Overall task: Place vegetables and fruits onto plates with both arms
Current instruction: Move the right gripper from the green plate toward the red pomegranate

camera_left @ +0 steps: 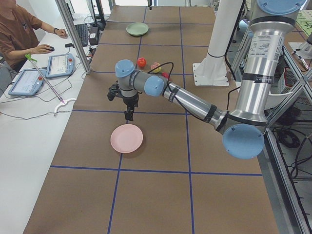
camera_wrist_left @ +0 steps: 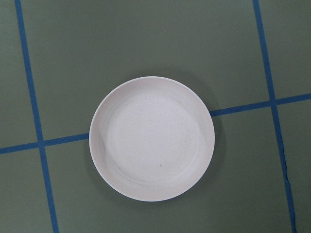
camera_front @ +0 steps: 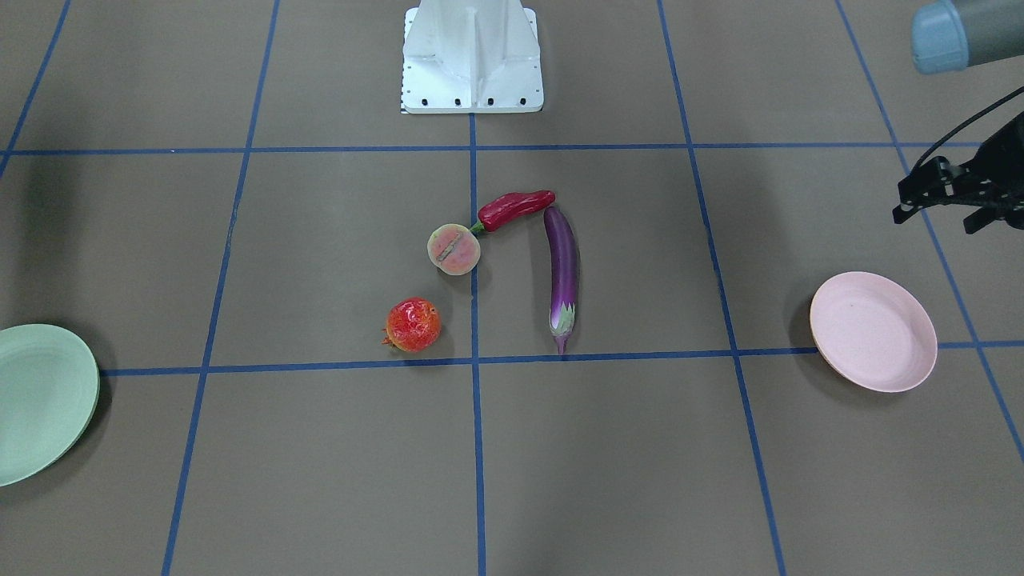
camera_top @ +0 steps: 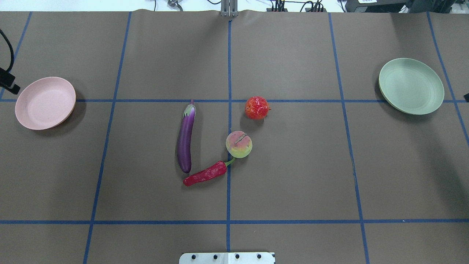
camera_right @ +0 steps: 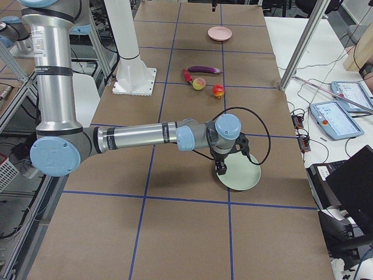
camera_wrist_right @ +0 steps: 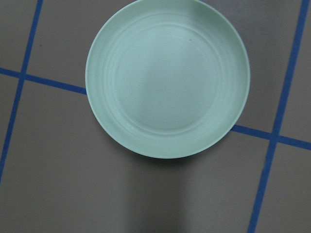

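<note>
The purple eggplant (camera_top: 185, 139), red chili pepper (camera_top: 205, 175), pale peach-like fruit (camera_top: 239, 144) and red-orange pomegranate (camera_top: 257, 107) lie close together at the table's middle. The pink plate (camera_top: 45, 102) sits far to the robot's left and fills the left wrist view (camera_wrist_left: 151, 138), bare. The green plate (camera_top: 411, 86) sits far right and fills the right wrist view (camera_wrist_right: 167, 77), bare. My left gripper (camera_left: 128, 115) hangs above the table just beside the pink plate. My right gripper (camera_right: 221, 169) hangs over the green plate's (camera_right: 240, 173) near rim. Both grippers are open.
The white base block (camera_front: 472, 60) stands at the table's robot side. Blue tape lines (camera_top: 229, 73) cross the brown table. An operator (camera_left: 19, 29) sits at a side bench with tablets (camera_left: 58, 66). A metal frame post (camera_left: 73, 29) stands near the table edge.
</note>
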{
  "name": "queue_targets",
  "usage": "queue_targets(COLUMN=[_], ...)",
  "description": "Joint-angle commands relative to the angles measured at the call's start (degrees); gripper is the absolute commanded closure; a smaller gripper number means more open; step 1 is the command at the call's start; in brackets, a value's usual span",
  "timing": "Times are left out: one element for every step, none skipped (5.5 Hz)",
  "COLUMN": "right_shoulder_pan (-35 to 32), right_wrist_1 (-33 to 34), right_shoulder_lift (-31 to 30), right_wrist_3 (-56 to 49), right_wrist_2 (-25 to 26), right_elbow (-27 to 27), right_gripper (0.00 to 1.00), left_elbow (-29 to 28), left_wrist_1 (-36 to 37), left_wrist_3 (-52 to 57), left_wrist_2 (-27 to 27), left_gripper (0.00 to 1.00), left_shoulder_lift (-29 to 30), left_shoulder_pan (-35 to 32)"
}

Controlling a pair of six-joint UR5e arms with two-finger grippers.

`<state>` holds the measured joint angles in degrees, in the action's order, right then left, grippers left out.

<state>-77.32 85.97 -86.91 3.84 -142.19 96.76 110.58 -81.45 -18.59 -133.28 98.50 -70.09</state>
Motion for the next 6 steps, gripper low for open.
queue_targets(right_shoulder_pan=[14.8,21.3,30.2,34.8,38.4,38.8], right_wrist_1=[-11.0,-15.4,-15.5,-15.5,-15.5,-15.5], right_shoulder_lift=[5.5,11.8,18.5,22.3,28.9,30.8], right_wrist_3=[27.0,46.2,60.9,65.9,71.0,73.9], right_wrist_2=[2.8,7.5,18.8,21.8,27.4,28.7], right_elbow=[1.2,1.1,1.1,-0.2,-4.7,-6.7], right_gripper=[0.0,0.0,0.01,0.01,0.01,0.02], left_elbow=[2.6,2.5,2.4,2.5,2.6,2.6], left_wrist_1=[-0.2,-0.2,-0.2,-0.2,-0.2,-0.1], left_wrist_3=[-3.4,-3.3,-3.0,-3.0,-3.1,-3.1], left_wrist_2=[-0.2,-0.1,0.0,0.0,0.0,0.0], left_gripper=[0.0,0.0,0.0,0.0,0.0,0.0], left_shoulder_lift=[0.0,0.1,0.1,0.0,0.0,0.0], left_shoulder_pan=[2.1,2.2,2.3,2.3,2.4,2.5])
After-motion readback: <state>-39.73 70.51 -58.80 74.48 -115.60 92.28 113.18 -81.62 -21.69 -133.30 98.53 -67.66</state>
